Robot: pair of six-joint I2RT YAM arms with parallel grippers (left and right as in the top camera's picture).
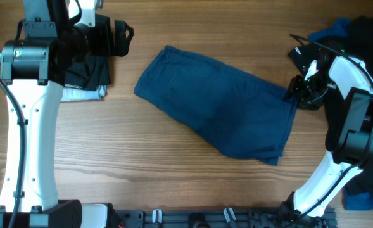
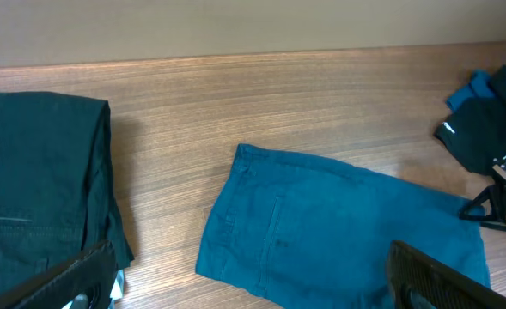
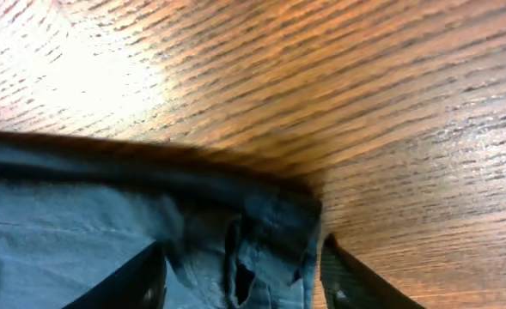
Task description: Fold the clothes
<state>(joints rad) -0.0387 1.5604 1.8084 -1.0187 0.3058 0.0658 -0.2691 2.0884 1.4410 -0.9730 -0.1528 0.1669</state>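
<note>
The dark navy shorts [image 1: 218, 107] lie folded flat and slanted in the middle of the table; they also show in the left wrist view [image 2: 338, 223] and the right wrist view [image 3: 81, 232]. My right gripper [image 1: 292, 88] is down at the shorts' right edge. In its wrist view the fingers [image 3: 240, 279] stand apart with the bunched corner of the shorts between them. My left gripper [image 1: 126, 38] is open and empty, raised at the back left, its fingers [image 2: 253, 287] wide apart.
A folded dark garment [image 1: 88, 73] lies on a light one [image 1: 82, 95] under the left arm, and shows in the left wrist view [image 2: 38, 189]. Black [image 1: 363, 31] and royal blue [image 1: 335, 28] clothes are piled at the back right. Blue cloth [image 1: 366, 199] lies at the front right.
</note>
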